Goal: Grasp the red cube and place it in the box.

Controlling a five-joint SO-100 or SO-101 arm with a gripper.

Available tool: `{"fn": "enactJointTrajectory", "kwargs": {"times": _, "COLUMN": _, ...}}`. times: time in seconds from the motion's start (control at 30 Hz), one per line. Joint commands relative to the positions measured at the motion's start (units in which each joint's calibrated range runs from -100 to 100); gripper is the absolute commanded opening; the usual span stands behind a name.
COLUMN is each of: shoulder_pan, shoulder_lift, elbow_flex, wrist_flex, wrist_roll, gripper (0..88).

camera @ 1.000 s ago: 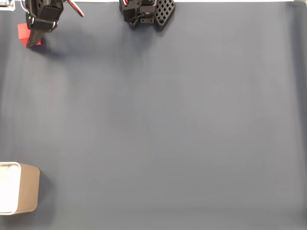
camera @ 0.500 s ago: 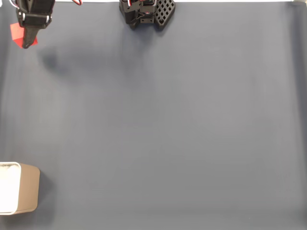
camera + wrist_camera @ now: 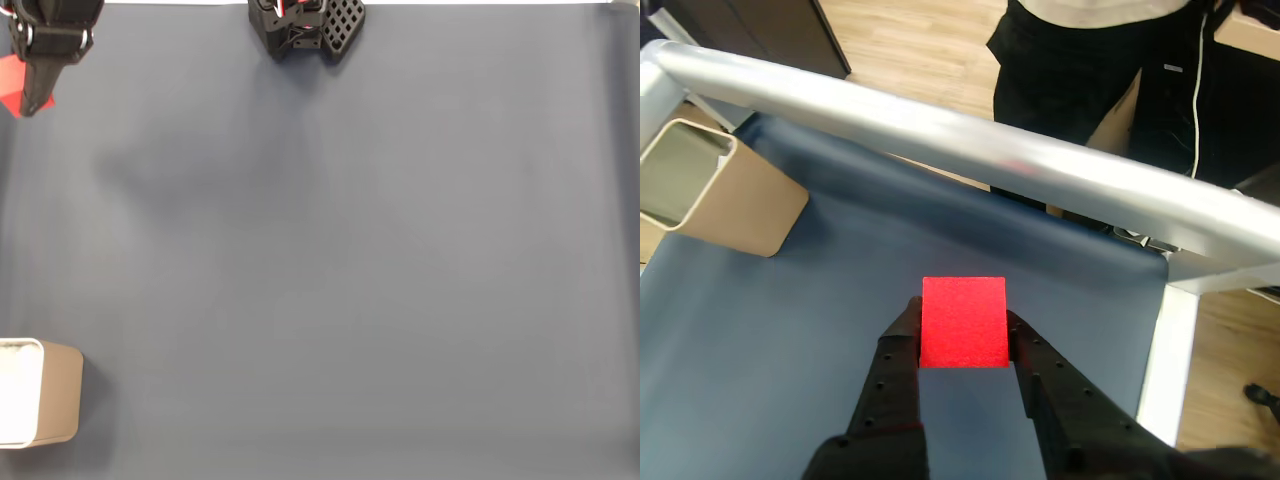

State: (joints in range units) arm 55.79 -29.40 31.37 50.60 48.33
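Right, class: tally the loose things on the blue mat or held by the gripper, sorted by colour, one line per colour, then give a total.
Red: 1, the red cube, held between the gripper fingers.
Tan: 1, the box, at the mat's edge.
Total: 2
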Motion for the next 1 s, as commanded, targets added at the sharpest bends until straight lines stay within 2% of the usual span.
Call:
{"fn": "enactJointTrajectory", "kwargs": {"times": 0.0, "shoulder_pan": -3.4, "shoulder_lift": -2.6, "elbow_flex": -5.6, "wrist_flex": 0.4, "wrist_roll": -0.2, "gripper": 0.0}}
{"fn": "enactJointTrajectory", "kwargs": {"times": 0.43, "shoulder_pan": -12.6, "shoulder_lift": -1.0, "elbow_flex": -14.0, "wrist_flex": 2.3, "wrist_roll": 0.8, "gripper": 0.0}}
{"fn": "enactJointTrajectory", "kwargs": {"times": 0.97, "shoulder_pan": -20.1, "shoulder_lift": 9.6, "elbow_flex": -29.1, "wrist_flex": 4.6, "wrist_roll": 0.9, "gripper": 0.0}}
